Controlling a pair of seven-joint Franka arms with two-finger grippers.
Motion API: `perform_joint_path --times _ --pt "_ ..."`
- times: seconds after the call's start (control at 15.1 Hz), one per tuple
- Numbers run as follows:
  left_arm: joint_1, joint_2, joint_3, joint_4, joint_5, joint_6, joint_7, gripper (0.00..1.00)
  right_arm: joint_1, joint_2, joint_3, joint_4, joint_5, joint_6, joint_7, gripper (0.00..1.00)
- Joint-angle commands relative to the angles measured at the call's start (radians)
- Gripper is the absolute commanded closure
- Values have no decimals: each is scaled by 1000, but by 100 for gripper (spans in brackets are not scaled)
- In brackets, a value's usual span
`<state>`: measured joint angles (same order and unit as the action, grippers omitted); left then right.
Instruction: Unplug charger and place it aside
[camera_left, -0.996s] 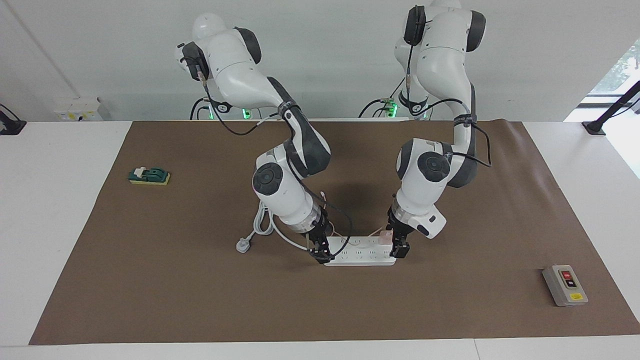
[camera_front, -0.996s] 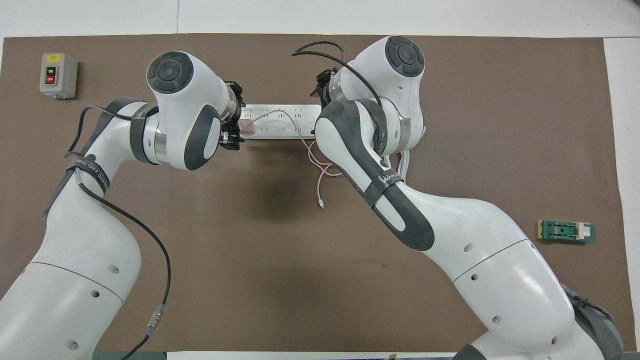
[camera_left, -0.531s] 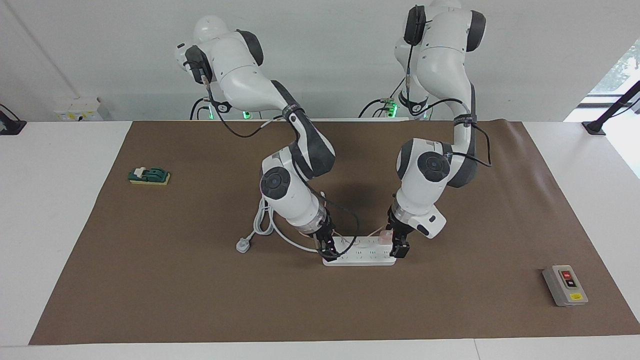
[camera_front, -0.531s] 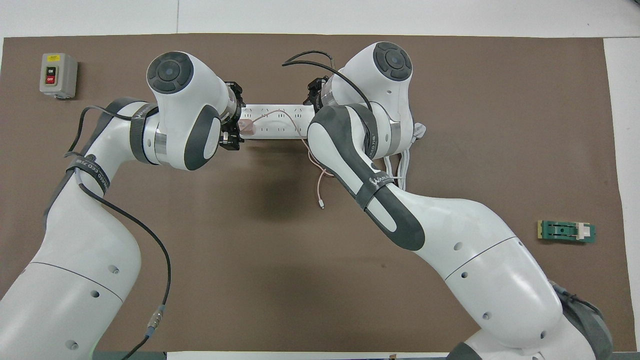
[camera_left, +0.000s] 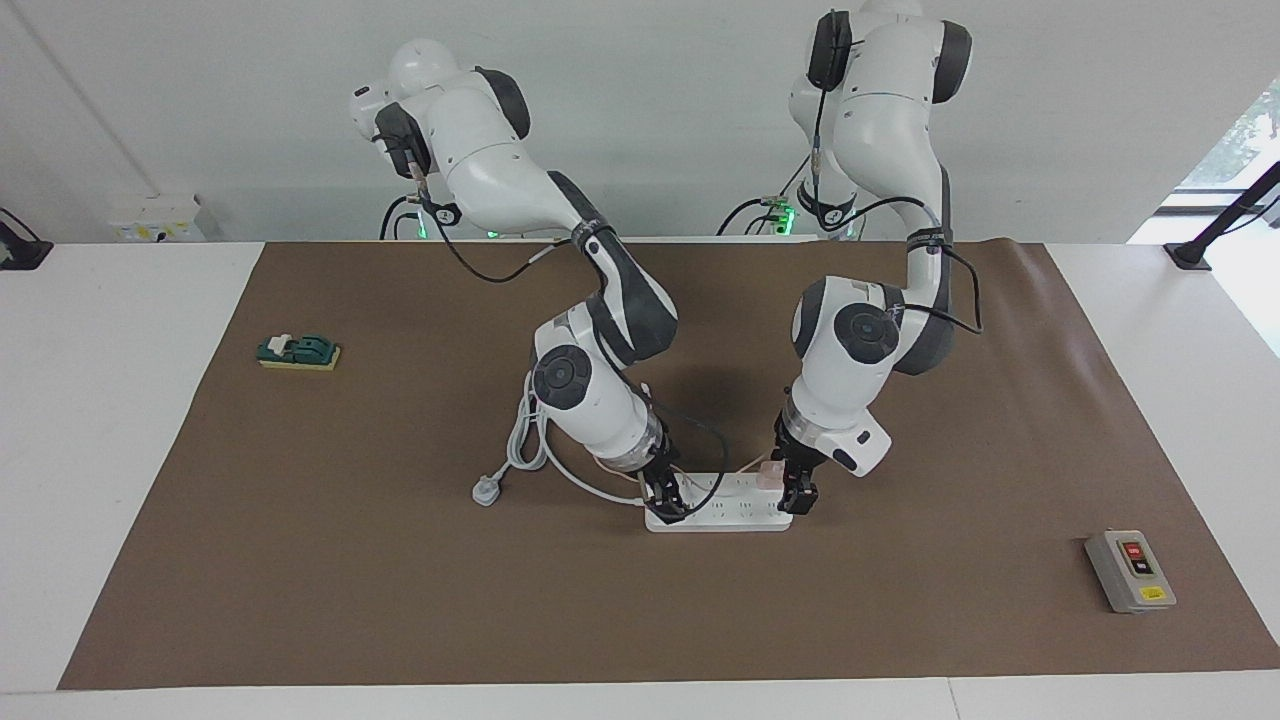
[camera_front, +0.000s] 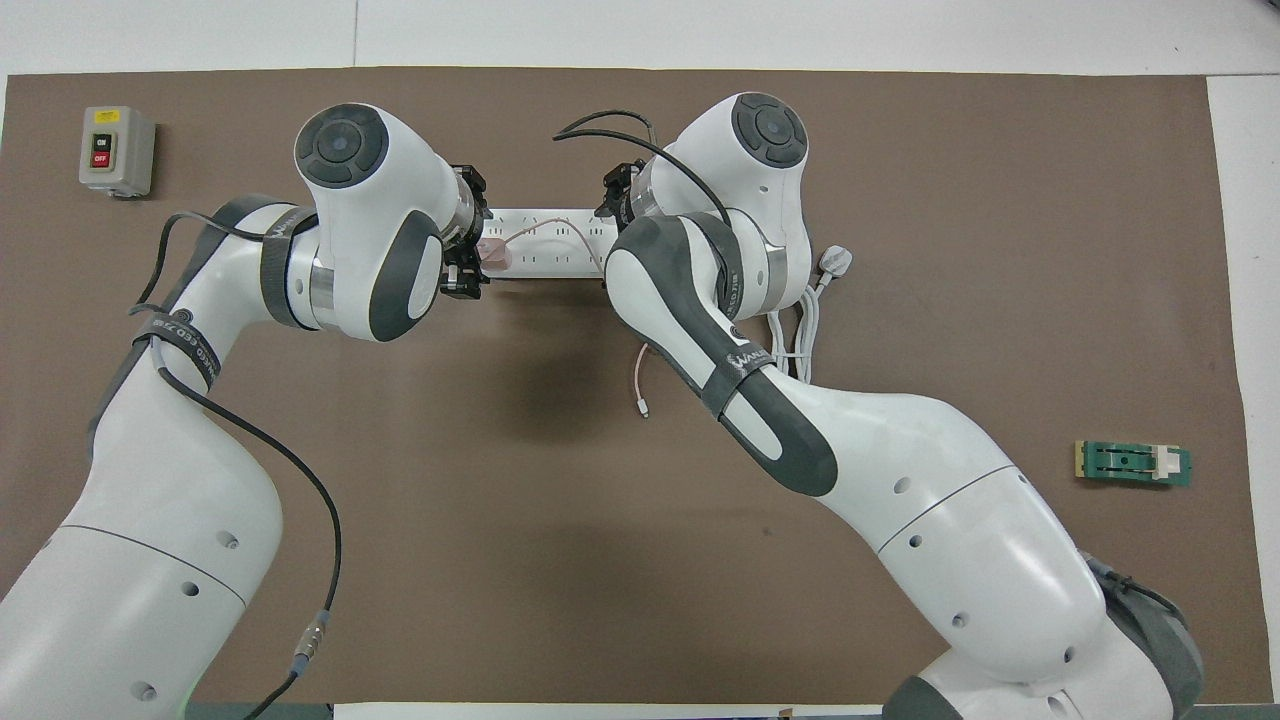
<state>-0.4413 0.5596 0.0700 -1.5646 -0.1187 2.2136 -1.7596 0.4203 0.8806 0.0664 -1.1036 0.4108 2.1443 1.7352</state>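
In the lower middle of the frame a white power strip (camera_left: 718, 508) lies on the brown mat (camera_left: 400, 560). The left gripper (camera_left: 797, 496) is down at the strip's right end, at the pink charger (camera_left: 770, 474) plugged in there. The right gripper (camera_left: 668, 500) is down on the strip's left end. A white cord with its plug (camera_left: 486, 491) trails off left of the strip. A green switch block (camera_left: 298, 351) sits at middle left, a grey button box (camera_left: 1130, 571) at lower right.
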Motion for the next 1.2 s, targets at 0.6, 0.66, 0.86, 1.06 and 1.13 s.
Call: perform_joint_path --times 0.6,0.66,0.86,1.06,1.13 --pt "-30 -35 13 -40 -13 -11 -14 19 -11 75 15 79 19 8 -28 5" --pt "-33 -35 13 -38 -15 -11 -15 18 -9 78 15 77 19 8 -28 5" --pt "-34 -35 13 -40 -18 -11 -15 18 -8 78 15 76 17 9 -28 5" --pt "-36 -35 13 -40 -19 -9 -14 19 -6 78 12 76 16 8 -26 5" --pt "-36 -35 13 -40 -19 -11 -15 18 -11 78 12 79 16 6 -28 5"
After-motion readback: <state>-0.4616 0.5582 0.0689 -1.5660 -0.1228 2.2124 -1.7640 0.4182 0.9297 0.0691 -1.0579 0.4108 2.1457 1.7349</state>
